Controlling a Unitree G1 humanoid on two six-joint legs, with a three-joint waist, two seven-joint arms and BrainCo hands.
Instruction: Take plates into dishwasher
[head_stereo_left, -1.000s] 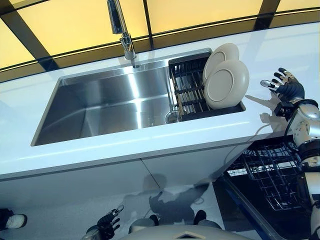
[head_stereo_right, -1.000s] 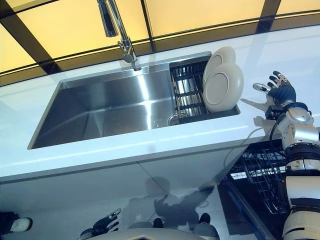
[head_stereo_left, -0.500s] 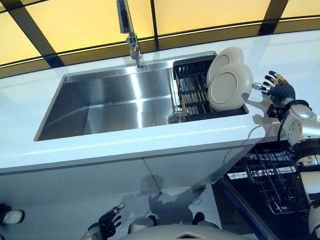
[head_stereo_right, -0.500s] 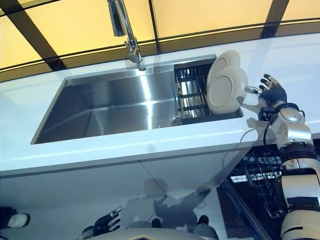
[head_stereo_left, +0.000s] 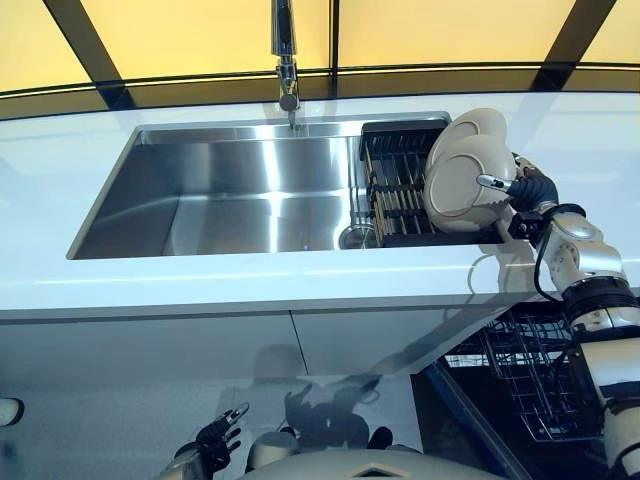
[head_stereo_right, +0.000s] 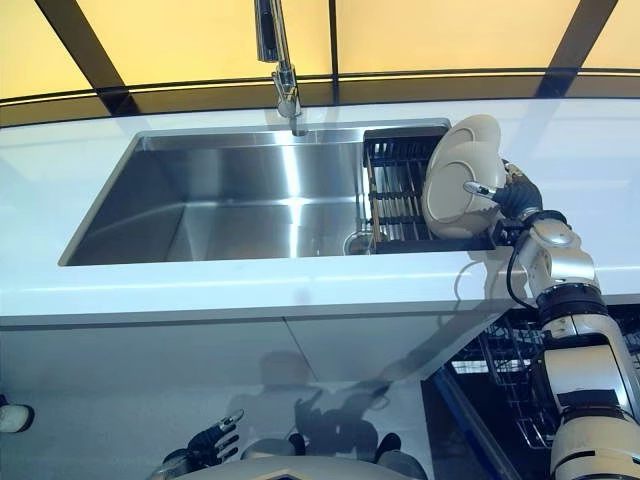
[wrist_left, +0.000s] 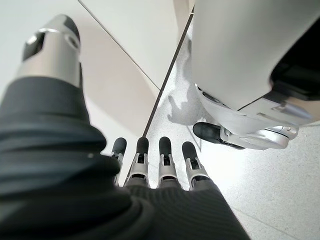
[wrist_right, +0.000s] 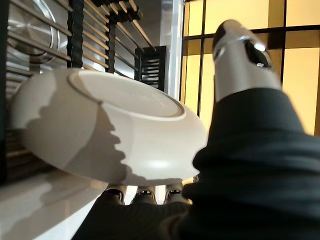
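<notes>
Two cream plates stand on edge in a black dish rack (head_stereo_left: 395, 185) in the right end of the sink (head_stereo_left: 240, 195). The front plate (head_stereo_left: 455, 185) leans against the back plate (head_stereo_left: 482, 122). My right hand (head_stereo_left: 530, 190) is at the front plate's right rim, with its thumb across the plate's face. The right wrist view shows the plate (wrist_right: 110, 130) lying across that hand (wrist_right: 245, 150), the thumb straight beside it. My left hand (head_stereo_left: 213, 445) hangs low by the floor, open and empty; it also shows in its wrist view (wrist_left: 150, 165).
A tall faucet (head_stereo_left: 286, 60) stands behind the sink. The white counter (head_stereo_left: 300, 285) runs along the front. The open dishwasher's wire rack (head_stereo_left: 530, 380) is below the counter at the lower right. A person's shoe (head_stereo_right: 10, 415) is on the floor at far left.
My right hand has moved left from above the counter to the front plate's right rim. The camera has shifted, so the whole scene sits differently.
</notes>
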